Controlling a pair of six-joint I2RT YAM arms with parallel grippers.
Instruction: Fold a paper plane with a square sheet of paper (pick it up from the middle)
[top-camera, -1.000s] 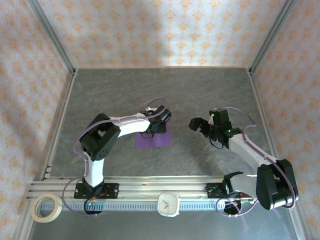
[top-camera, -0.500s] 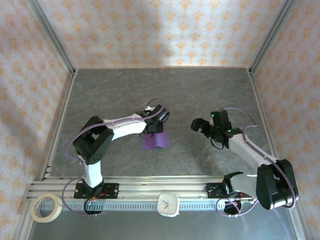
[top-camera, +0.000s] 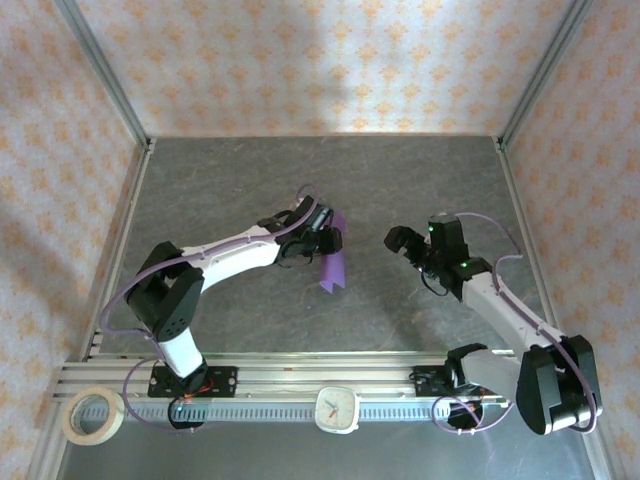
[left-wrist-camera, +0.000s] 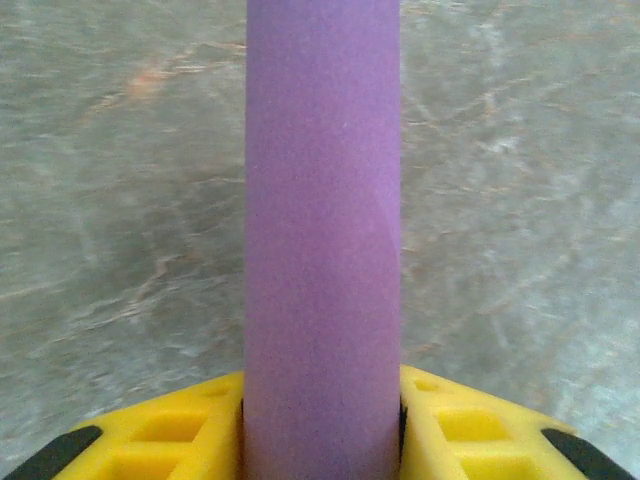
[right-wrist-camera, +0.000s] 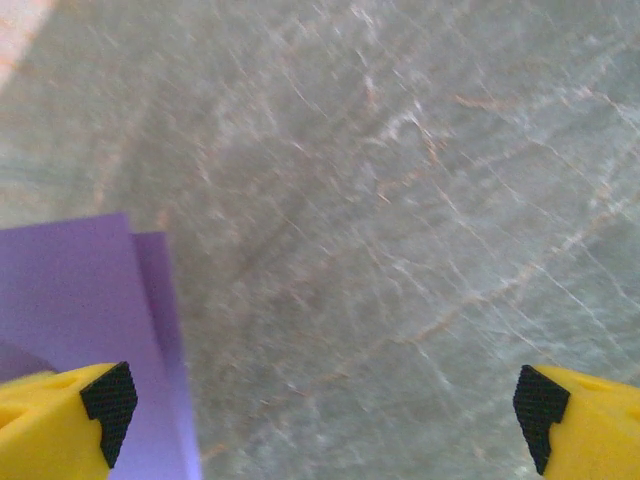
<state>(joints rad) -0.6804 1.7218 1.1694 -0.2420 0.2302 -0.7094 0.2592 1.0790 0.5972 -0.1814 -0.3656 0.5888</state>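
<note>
1. Starting with the top external view: the left gripper (top-camera: 318, 241) is clamped on the square sheet of paper (top-camera: 333, 262) near the middle of the table (top-camera: 420, 180). The sheet droops from it as a narrow purple strip with a pointed lower corner. Whether that corner touches the table I cannot tell. The right gripper (top-camera: 400, 240) hovers just to the right, apart from the sheet and holding nothing. I judge the pick-up from the middle to be done. Every fold is left to make, and nothing dart-shaped exists yet.

2. Left wrist view: the yellow fingers (left-wrist-camera: 180, 435) squeeze the sheet from both sides, bowing it into a soft, rounded column (a curve, not a pressed crease). The paper looks matte, thin and faintly grainy. The table beneath is grey, with pale marble-like veins.

3. Right wrist view: the right gripper's fingers stand wide apart, one black pad (right-wrist-camera: 108, 398) at each lower corner and bare table between them. At the left edge the sheet shows a flat purple face with a straight edge and a second layer peeking out behind it. This suggests it is loosely doubled over rather than sharply folded.
</note>
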